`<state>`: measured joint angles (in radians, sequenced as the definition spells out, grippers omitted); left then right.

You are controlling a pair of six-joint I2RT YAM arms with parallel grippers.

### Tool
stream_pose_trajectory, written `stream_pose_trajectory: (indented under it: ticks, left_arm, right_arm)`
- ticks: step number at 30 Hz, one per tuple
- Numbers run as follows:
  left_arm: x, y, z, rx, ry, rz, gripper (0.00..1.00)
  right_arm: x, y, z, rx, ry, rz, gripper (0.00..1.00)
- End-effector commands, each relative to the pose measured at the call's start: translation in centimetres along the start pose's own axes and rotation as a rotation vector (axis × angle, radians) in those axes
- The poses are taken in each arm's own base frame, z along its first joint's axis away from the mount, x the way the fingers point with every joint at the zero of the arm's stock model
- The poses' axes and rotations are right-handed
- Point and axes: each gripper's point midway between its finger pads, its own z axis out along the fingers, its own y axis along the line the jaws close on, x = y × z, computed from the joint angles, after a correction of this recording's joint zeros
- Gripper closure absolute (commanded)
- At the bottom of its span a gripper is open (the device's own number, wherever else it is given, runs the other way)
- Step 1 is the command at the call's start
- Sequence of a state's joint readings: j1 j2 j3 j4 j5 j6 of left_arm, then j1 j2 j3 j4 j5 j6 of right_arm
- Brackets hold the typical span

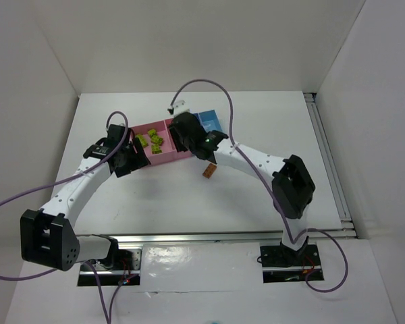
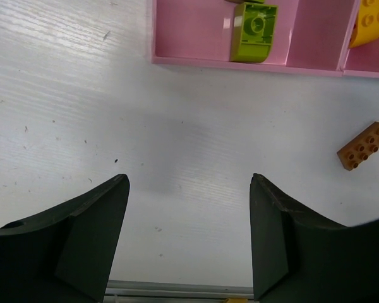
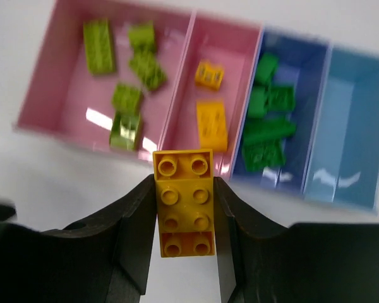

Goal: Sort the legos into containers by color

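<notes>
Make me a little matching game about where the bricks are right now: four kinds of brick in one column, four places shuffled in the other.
Bricks:
1. lime green bricks
2. dark green bricks
3. brown brick
4. long yellow brick

Places:
A. lying loose on the table
B. clamped in the right gripper
C. inside the wider pink bin
D. inside the darker blue bin

Pairs: 1-C, 2-D, 3-A, 4-B.
</notes>
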<state>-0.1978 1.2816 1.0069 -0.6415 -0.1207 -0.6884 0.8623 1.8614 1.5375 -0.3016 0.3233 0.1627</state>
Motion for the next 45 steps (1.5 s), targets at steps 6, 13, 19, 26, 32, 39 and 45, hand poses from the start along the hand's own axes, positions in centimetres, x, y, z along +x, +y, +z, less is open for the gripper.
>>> stream_pose_trajectory:
  ticks: [6, 13, 19, 26, 32, 39, 45]
  left_arm:
    - [-1.5, 1.6, -1.4, -0.032, -0.052, -0.022, 0.19]
    - [-1.9, 1.7, -2.0, -0.020, -0.065, -0.011, 0.19]
    - [-1.9, 1.2, -2.1, 0.005, -0.062, -0.011, 0.19]
    - [-2.0, 0.6, -1.6, 0.029, -0.063, -0.021, 0.19]
    - [-2.0, -0.1, -1.7, 0.072, -0.063, -0.020, 0.19]
    - [-1.8, 0.2, -1.5, 0.059, -0.060, -0.020, 0.19]
    - [-1.9, 0.2, -1.7, 0.064, -0.068, -0.021, 0.19]
  right_arm:
    - [-6.5, -3.1, 8.2, 0.100, -0.077, 0.029, 0.74]
    - [-8.5, -4.3, 10.6, 0.111, -0.109, 0.035, 0.29]
    - [-7.2, -7.6, 4.4, 0.199, -0.156, 0.118, 0.54]
    - [4.5, -10.4, -0.9, 0.259, -0.007, 0.408, 0.39]
    - [11.4, -8.7, -1.0, 0.230, 0.128, 0.616, 0.11]
    - [14.0, -7.9, 2.0, 0.290, 0.173, 0.657, 0.18]
    - [15.5, -7.5, 3.9, 0.338, 0.209, 0.617, 0.23]
